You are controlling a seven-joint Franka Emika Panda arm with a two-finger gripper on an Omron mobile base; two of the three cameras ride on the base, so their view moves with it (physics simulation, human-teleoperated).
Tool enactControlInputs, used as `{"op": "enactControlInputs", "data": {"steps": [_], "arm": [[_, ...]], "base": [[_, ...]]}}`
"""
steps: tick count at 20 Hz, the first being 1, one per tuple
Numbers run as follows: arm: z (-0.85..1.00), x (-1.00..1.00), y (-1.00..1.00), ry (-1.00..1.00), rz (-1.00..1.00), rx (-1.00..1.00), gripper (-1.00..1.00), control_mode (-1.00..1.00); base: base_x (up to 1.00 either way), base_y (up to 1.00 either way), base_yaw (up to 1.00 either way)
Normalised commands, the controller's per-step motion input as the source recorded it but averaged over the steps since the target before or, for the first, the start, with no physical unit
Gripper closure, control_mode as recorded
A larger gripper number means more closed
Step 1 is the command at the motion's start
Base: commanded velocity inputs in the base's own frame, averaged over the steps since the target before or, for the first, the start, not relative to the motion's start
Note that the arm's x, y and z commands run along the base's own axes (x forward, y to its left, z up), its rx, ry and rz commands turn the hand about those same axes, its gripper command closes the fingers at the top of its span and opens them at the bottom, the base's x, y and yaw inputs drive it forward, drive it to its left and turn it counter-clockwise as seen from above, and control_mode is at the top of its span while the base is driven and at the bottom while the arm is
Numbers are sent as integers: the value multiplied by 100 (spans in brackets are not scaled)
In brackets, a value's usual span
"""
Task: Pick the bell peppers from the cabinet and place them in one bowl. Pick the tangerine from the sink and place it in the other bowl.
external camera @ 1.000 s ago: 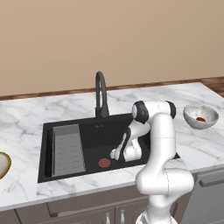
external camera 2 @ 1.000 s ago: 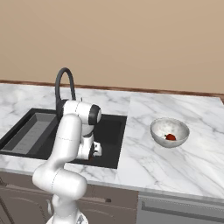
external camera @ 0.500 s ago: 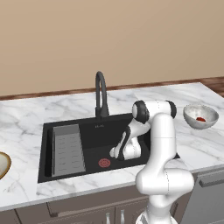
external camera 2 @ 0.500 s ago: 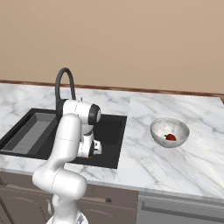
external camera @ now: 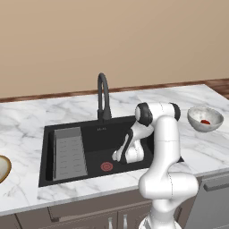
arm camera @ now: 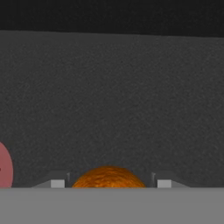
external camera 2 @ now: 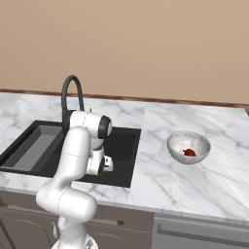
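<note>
- Speckled bowl [external camera: 205, 119] stands on the marble counter [external camera: 27, 120] well right of the sink [external camera: 91, 134], apart from the basin edge. One red pepper [external camera 2: 190, 152] lies inside it, toward the near right of its floor; I can make out only one.
- Tan bowl [external camera: 2, 167] sits at the counter's far left, cut off by the frame edge; contents cannot be told.
- Sink holds a grey ribbed tray [external camera: 69, 152] along its left side, a pinkish-red drain [external camera: 106, 166] near the front middle, and the tangerine [arm camera: 108, 177] on the basin floor at the right part, where the hand is lowered.
- Gripper [arm camera: 108, 183] is down inside the basin. In the hand view the two finger tips [arm camera: 57, 183] stand either side of the tangerine, jaws partly drawn in; whether they touch the fruit cannot be told, since only its top shows above the lower band.
- In the right base view a sliver of orange shows under the hand; in the left base view the wrist hides the fruit.
- Tap [external camera: 103, 96] rises at the basin's back edge, just left of the arm's elbow.
- Open counter lies between sink and speckled bowl, and along the back edge.
</note>
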Motion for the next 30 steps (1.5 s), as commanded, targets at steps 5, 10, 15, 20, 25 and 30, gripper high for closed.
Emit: {"op": "enactControlInputs", "data": {"steps": [5, 10, 15, 20, 25, 30], "arm": [[0, 0, 0, 0, 0, 0, 100, -100], [0, 0, 0, 0, 0, 0, 100, -100], [34, 20, -40, 4, 3, 1, 100, -100], [86, 8, -29, 8, 0, 7, 100, -100], [80, 11, -26, 12, 0, 6, 100, -100], [62, 20, -59, 12, -2, 1, 100, -100]], "base": [[0, 0, 0], [0, 0, 0], [0, 0, 0], [0, 0, 0], [0, 0, 0], [0, 0, 0]]}}
